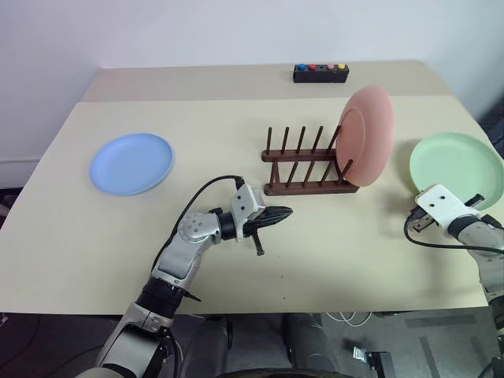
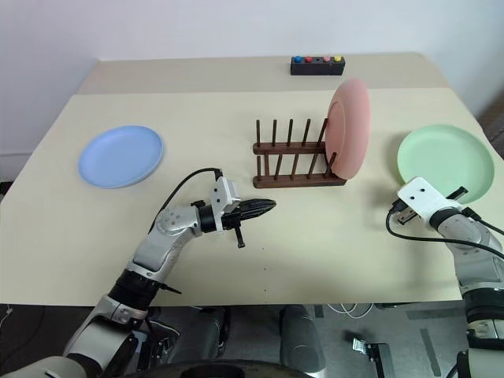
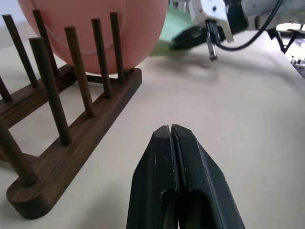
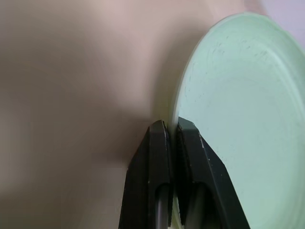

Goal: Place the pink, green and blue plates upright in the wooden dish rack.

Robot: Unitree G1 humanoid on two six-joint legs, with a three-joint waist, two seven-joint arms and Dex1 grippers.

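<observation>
A pale beige table [image 1: 331, 260] is seen in front of a white wall.

Nearest, the left gripper [image 1: 282, 213] is held just above the table, pointing level toward the right. Its two black fingers [image 3: 190, 176] are pressed flat together, and nothing is held between them. The near end of the rack [image 1: 307, 164] is found just past its tip, a little apart from it.

On the right side, the right gripper [image 4: 171, 129] is closed on the near rim of the green plate [image 1: 457, 169]. In the right wrist view, the thin rim is pinched between the two fingers. The green plate is seen on the table near the right edge, well apart from the rack.

In the middle of the table, the dark wooden rack is placed. Two long rails are seen, with thin pegs standing up from each. The pink plate [image 1: 366, 134] is stood upright at the right end of the rack, between the pegs. The other slots are left bare.

On the left side, the blue plate [image 1: 131, 162] is laid flat on the table, well apart from the rack.

Farthest back, a small black box [image 1: 320, 73] with coloured buttons is set near the far edge of the table.
</observation>
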